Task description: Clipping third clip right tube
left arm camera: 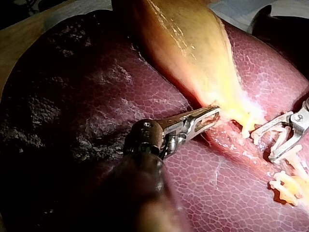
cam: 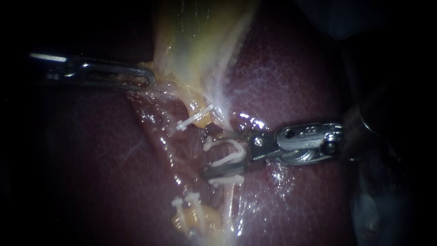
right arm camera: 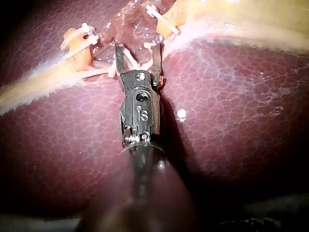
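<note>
My right instrument (cam: 208,157) comes in from the right, its jaws spread wide and carrying a white clip (cam: 230,157) that is bent open between them. The jaws straddle the wet tissue strand below the gallbladder (cam: 200,36); the tube itself is hard to make out there. Another white clip (cam: 226,180) lies just beside the lower jaw, and one more (cam: 195,117) sits nearer the gallbladder. My left instrument (cam: 148,81) is shut on the gallbladder's edge and holds it. The right wrist view shows the right instrument (right arm camera: 137,48) with its jaws apart over the strand.
Dark red liver (cam: 296,68) fills the field around the work. Two further white clips (cam: 186,207) sit on yellowish tissue lower down. In the left wrist view the left instrument (left arm camera: 212,116) pinches the gallbladder's neck (left arm camera: 227,104), with the right instrument (left arm camera: 263,146) close ahead.
</note>
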Available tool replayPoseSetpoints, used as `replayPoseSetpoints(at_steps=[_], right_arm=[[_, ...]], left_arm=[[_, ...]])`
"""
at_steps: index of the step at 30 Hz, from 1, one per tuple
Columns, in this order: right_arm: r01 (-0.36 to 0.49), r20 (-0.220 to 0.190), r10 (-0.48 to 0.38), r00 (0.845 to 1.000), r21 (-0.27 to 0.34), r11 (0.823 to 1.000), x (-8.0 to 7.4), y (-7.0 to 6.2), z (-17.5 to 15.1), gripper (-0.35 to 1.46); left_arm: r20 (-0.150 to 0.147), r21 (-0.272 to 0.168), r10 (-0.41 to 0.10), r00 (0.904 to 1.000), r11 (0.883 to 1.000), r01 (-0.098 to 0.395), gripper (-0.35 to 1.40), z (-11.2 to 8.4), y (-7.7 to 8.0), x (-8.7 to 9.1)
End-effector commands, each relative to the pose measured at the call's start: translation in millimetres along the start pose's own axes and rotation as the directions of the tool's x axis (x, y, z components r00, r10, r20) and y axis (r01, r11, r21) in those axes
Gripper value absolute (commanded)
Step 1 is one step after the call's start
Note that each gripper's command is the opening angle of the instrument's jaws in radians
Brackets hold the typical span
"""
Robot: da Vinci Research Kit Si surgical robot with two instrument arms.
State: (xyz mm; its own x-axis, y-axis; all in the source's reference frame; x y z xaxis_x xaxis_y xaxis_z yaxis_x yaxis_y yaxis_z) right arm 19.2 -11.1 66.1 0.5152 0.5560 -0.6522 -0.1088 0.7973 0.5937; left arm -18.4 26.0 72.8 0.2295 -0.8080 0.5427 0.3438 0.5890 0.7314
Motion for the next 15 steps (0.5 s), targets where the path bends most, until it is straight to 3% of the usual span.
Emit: replayPoseSetpoints(at_steps=[1,5,9,15], right_arm=[[-0.001,-0.002,0.001,1.000,0.000,1.000,0.1,0.0,0.0,0.47],[-0.005,-0.037,0.005,0.999,0.007,1.000,1.0,-0.6,-0.4,0.49],[-0.027,-0.070,0.029,0.997,0.029,0.999,3.1,-1.6,-1.9,0.49],[-0.040,-0.099,0.046,0.994,0.055,0.998,5.7,-3.2,-6.1,0.49]], left_arm=[[0.000,-0.001,0.000,1.0000,1.000,0.000,-0.35,0.0,0.0,0.0],[0.000,-0.001,0.000,1.0000,1.000,0.000,-0.35,0.0,0.0,0.0],[0.000,-0.001,0.000,1.0000,1.000,0.000,-0.35,0.0,0.0,0.0],[0.000,0.001,0.000,1.0000,1.000,0.000,-0.35,-0.2,0.0,0.0]])
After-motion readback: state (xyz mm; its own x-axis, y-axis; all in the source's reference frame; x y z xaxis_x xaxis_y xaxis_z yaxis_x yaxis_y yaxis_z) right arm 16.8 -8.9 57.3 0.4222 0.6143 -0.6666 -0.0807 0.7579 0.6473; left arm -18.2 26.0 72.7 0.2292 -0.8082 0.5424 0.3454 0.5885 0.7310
